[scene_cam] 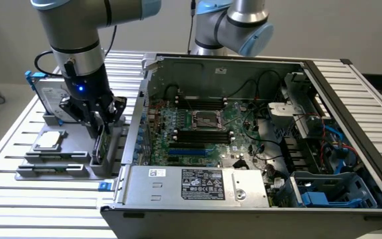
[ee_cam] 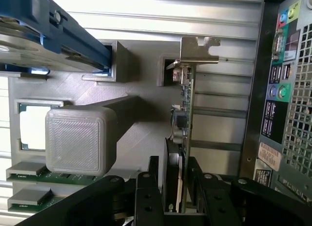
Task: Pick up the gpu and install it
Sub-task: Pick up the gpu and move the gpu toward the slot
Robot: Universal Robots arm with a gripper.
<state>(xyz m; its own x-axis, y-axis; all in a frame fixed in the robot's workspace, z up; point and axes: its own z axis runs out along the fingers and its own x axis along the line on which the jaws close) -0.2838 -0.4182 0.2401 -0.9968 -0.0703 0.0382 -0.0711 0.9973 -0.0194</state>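
Note:
The gpu stands on edge in a slot of the grey holder, at the exterior view's left of the open computer case. My gripper has come straight down over its top edge. In the wrist view the gpu shows as a thin green board with a black shroud and a silver end bracket. My gripper has one dark finger beside each face and is not yet shut on the card, which still sits in its slot.
A silver hard drive with blue rails, a square processor chip and memory sticks share the holder. A grey block rises beside the card. The motherboard lies inside the case. A second arm stands behind.

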